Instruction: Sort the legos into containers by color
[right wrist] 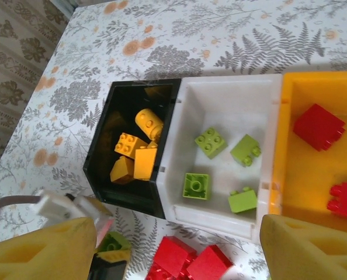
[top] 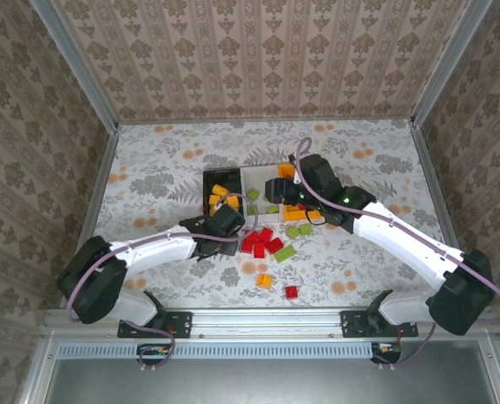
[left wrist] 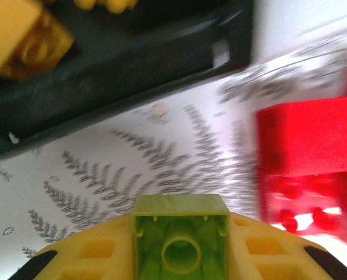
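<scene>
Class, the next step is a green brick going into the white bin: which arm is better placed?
Left. Its pincer is shut on a green brick near the white bin; the right pincer hangs open, holding nothing.

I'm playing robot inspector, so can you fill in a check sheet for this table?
Surface: white tabletop with grey fern and orange flower print.
Job's things: black plastic bin holds orange-yellow bricks; white plastic bin holds four green bricks; orange plastic bin holds red bricks; loose bricks in red, green and orange lie nearby.
Clutter: nothing seen.
End effectors: left end effector shut on a light green plastic brick; right end effector open over the bins.
Cables: purple-grey cables run along both arms.
Surroundings: patterned wallpaper walls, metal frame posts.
</scene>
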